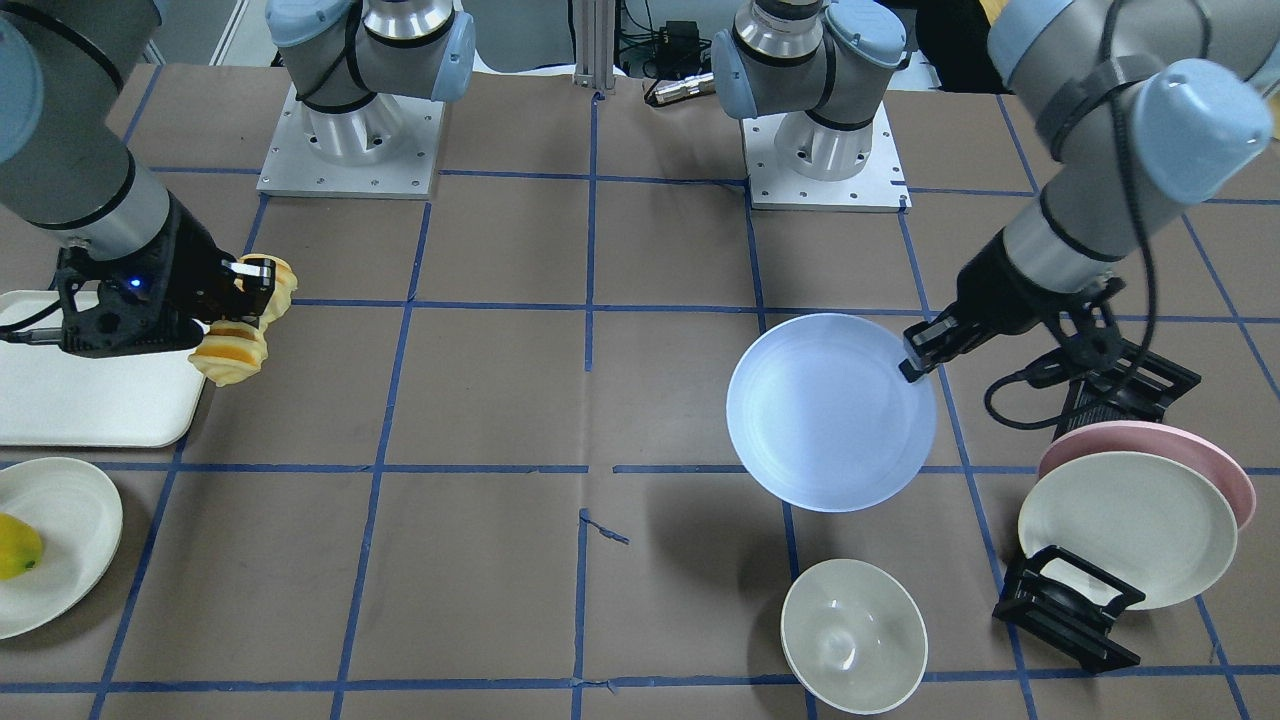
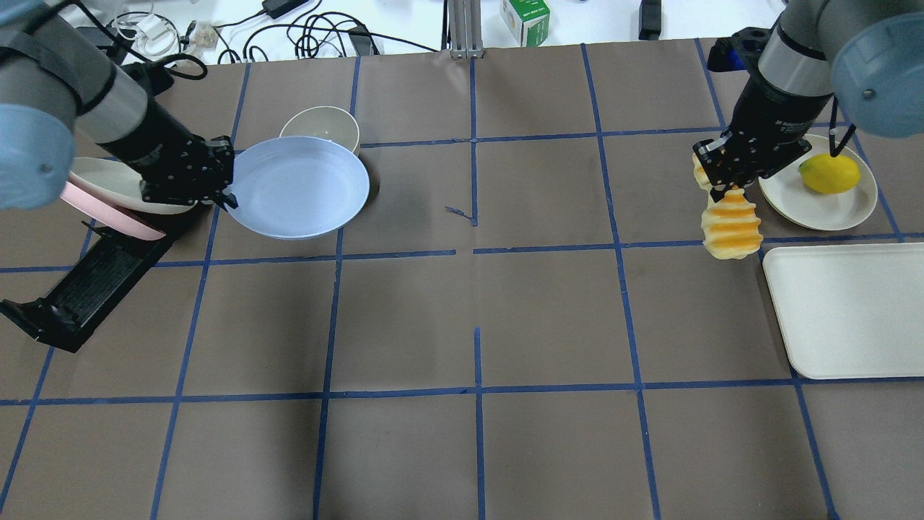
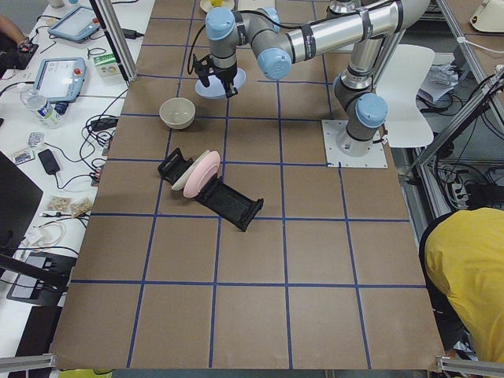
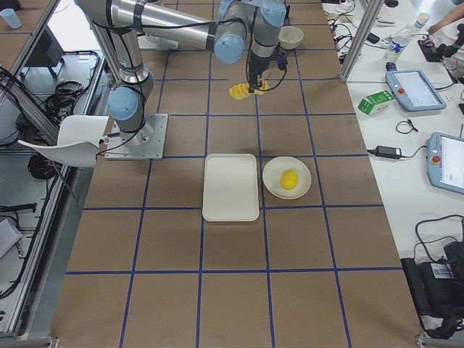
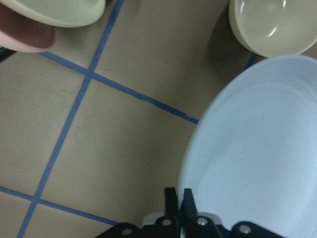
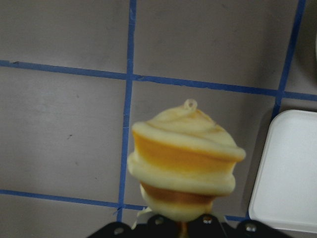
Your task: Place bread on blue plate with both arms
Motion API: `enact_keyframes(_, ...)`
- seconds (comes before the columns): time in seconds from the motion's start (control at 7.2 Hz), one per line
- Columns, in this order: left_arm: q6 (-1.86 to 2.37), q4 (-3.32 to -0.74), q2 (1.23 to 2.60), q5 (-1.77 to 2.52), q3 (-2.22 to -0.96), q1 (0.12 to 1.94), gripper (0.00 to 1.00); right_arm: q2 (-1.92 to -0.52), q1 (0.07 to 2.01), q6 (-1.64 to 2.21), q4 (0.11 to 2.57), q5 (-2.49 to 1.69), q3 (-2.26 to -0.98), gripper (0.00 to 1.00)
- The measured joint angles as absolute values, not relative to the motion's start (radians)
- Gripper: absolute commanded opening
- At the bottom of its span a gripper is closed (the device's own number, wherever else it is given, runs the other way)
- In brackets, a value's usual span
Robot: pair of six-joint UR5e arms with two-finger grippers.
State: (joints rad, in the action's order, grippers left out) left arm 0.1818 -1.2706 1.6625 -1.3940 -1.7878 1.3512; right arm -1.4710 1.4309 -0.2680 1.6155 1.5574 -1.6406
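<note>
My left gripper (image 2: 225, 189) is shut on the rim of the pale blue plate (image 2: 296, 189) and holds it above the table; it also shows in the front view (image 1: 915, 362), the plate (image 1: 825, 412) tilted beside it. In the left wrist view the fingers (image 5: 172, 206) pinch the plate's edge (image 5: 257, 158). My right gripper (image 2: 724, 184) is shut on the ridged yellow-orange bread (image 2: 730, 227), which hangs lifted over the table. It shows in the front view (image 1: 232, 355) and close up in the right wrist view (image 6: 183, 163).
A white tray (image 2: 848, 314) and a cream plate with a yellow fruit (image 2: 830, 173) lie near the right arm. A cream bowl (image 2: 321, 126) sits behind the blue plate. A black rack (image 2: 79, 285) holds a pink plate (image 1: 1150, 450) and a cream one.
</note>
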Motion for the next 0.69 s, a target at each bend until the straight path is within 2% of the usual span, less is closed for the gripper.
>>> enact_keyframes(0.28,0.264,-1.025,1.683,-1.329,-1.953,1.436,0.00,-1.466,1.477,-0.235,1.617,1.539,-1.618,0.01)
enact_keyframes(0.69,0.401,-0.773,1.792,-1.276,-2.019,1.563,0.00,-1.454,1.536,-0.204,1.638,1.498,-1.625,0.02)
